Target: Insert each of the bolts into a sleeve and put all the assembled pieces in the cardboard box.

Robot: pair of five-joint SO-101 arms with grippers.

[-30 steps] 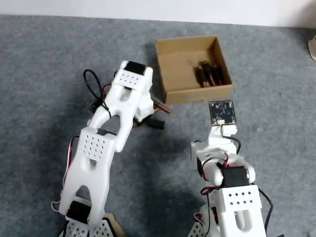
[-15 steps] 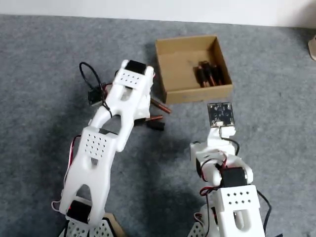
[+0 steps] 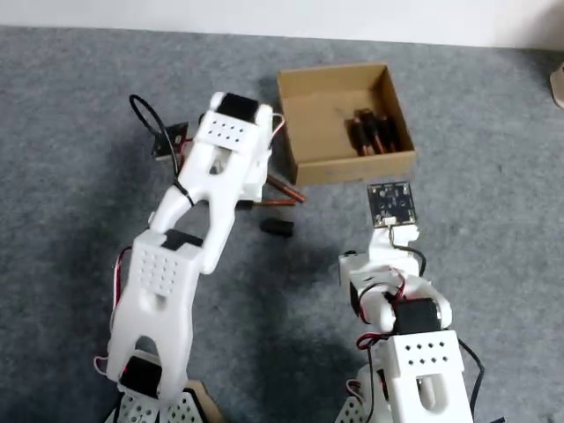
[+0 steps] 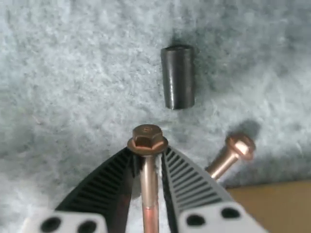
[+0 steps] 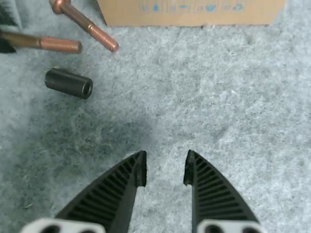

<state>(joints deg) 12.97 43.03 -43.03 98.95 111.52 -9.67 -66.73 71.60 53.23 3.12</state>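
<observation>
The left gripper [image 4: 149,159] is clamped on a copper bolt [image 4: 147,139] — its hex head pokes out past the fingertips, facing the black sleeve [image 4: 178,76], which lies on the grey carpet [image 4: 73,73] just ahead, not touching. A second bolt [image 4: 232,154] lies beside the cardboard box [image 3: 352,169] (assembled pieces [image 3: 372,130] lie inside, toward its right wall). The right gripper [image 5: 164,170] hangs over bare carpet — fingers parted, holding nothing

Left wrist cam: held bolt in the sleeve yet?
No, the bolt in the left gripper is bare; the sleeve lies apart from it.
</observation>
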